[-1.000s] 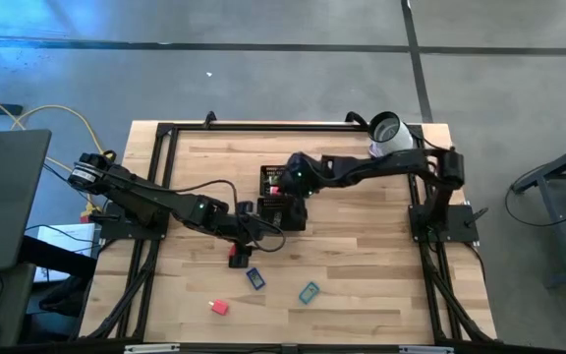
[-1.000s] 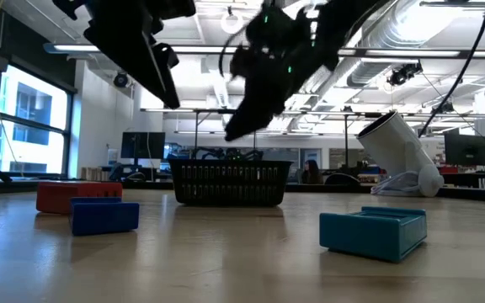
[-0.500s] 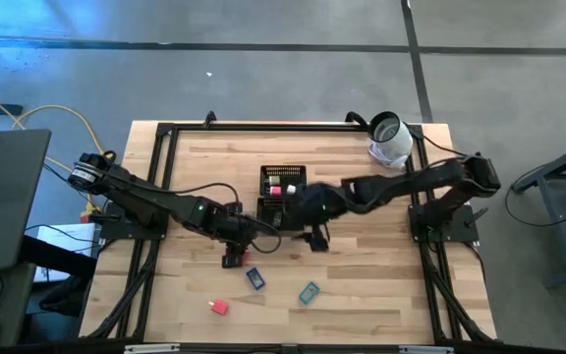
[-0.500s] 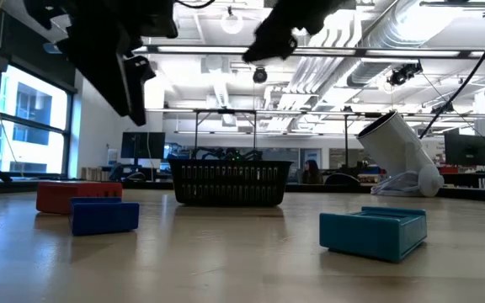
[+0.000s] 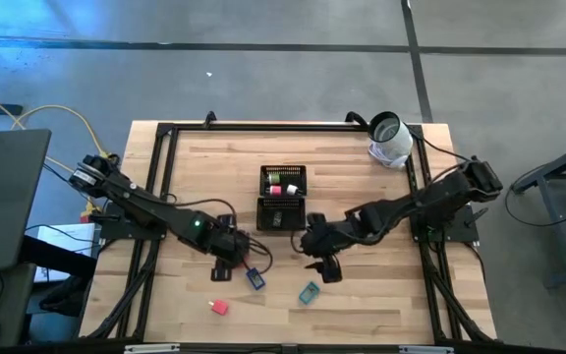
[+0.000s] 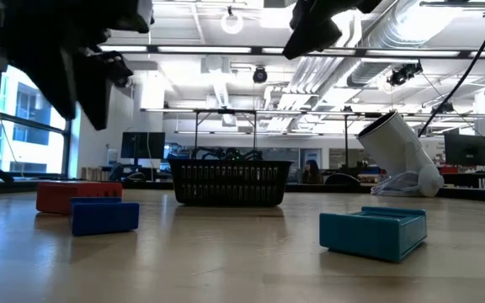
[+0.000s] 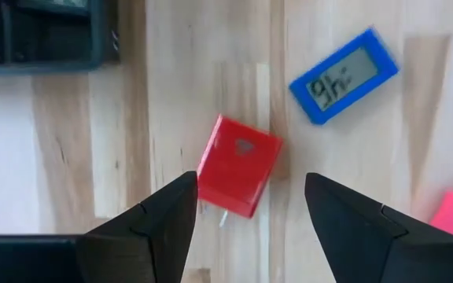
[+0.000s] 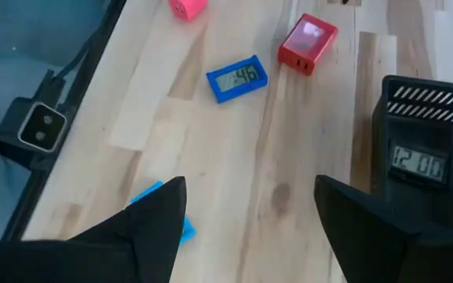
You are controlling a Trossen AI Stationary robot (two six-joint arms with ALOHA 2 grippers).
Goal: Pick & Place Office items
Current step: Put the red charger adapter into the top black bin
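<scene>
The left tool (image 7: 246, 208) is hanging open above the counter (image 5: 362, 167), its two dark fingers (image 7: 163, 212) standing apart on either side of a red block (image 7: 238, 165) lying below them; nothing is sitting between the fingers and they are touching nothing. In the high view this left tool (image 5: 226, 258) is covering most of that red block. The right tool (image 8: 246, 212) is also spread open and carrying nothing, hovering over bare wood near the front of the black mesh tray (image 5: 283, 200); from above, the right tool (image 5: 324, 264) is sitting just beside the teal piece (image 5: 309, 292).

The blue clock-like piece (image 7: 343, 75) is lying flat near the red block, its display digits ending in 46. A pink-red piece (image 5: 219, 307) is resting near the counter's front edge, cut off at the frame edge in the left wrist view. In the low view both arms are showing only as dark shapes at the top.

The tray is holding green, pink and white pieces (image 5: 281, 189) in its far compartment and a black clock piece (image 8: 419, 163) in its near one. A white-and-grey roll (image 5: 389, 138) is lying at the counter's far right corner.
</scene>
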